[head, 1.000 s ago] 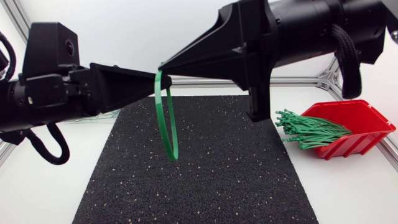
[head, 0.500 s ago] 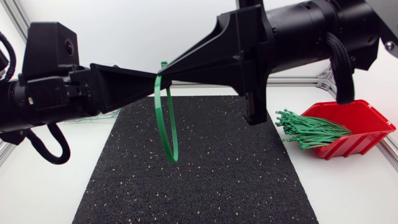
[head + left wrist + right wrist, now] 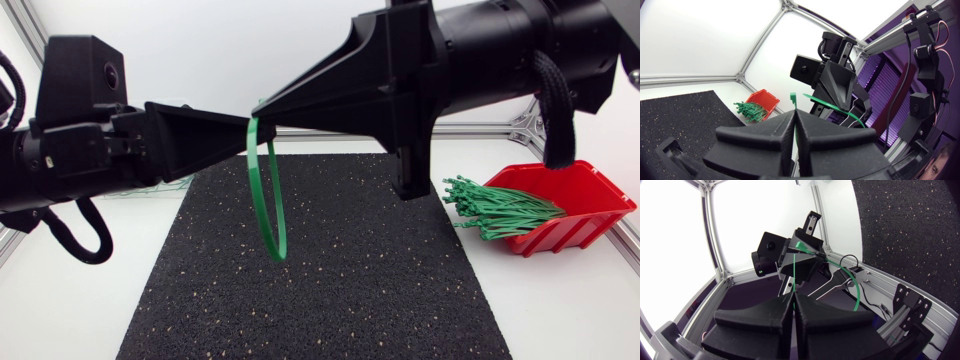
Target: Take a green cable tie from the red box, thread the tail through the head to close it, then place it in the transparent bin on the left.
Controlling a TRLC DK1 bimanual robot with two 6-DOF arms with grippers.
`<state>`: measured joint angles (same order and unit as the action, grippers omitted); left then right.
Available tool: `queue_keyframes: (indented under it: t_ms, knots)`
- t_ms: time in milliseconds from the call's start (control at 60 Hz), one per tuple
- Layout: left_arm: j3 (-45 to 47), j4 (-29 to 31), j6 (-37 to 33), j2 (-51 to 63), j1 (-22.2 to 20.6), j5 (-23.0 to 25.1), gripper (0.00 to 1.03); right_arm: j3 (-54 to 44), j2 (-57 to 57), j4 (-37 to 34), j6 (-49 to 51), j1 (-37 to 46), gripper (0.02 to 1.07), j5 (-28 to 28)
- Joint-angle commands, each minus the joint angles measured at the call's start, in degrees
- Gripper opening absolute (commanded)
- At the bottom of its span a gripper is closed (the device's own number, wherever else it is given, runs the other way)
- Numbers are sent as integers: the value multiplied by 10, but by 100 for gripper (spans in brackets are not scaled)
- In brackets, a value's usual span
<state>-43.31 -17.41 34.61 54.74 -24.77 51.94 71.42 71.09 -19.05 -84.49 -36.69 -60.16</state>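
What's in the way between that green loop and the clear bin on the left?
Nothing visible. The left gripper and right gripper are both shut on the cable tie above the mat; the left arm hides most of the bin.

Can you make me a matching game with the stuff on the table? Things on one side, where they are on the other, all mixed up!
Things:
1. looped cable tie
2. red box
3. black mat
4. bundle of cable ties

Places:
A. beside the mat, on the right arm's side
B. sticking out of the red box
C. pinched between the left claw and the right claw
D. lying flat under the hanging loop

Pairs: 1-C, 2-A, 3-D, 4-B.
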Motion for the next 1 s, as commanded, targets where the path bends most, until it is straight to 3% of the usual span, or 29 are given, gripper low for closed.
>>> queue_keyframes:
  t_ms: [0, 983]
  knots:
    - [9, -4, -7, -1, -1, -2, 4, -15, -2, 8, -21, -3, 8, 0]
    - [11, -3, -8, -9, -5, -3, 4, -26, 6, 27, -21, 5, 8, 1]
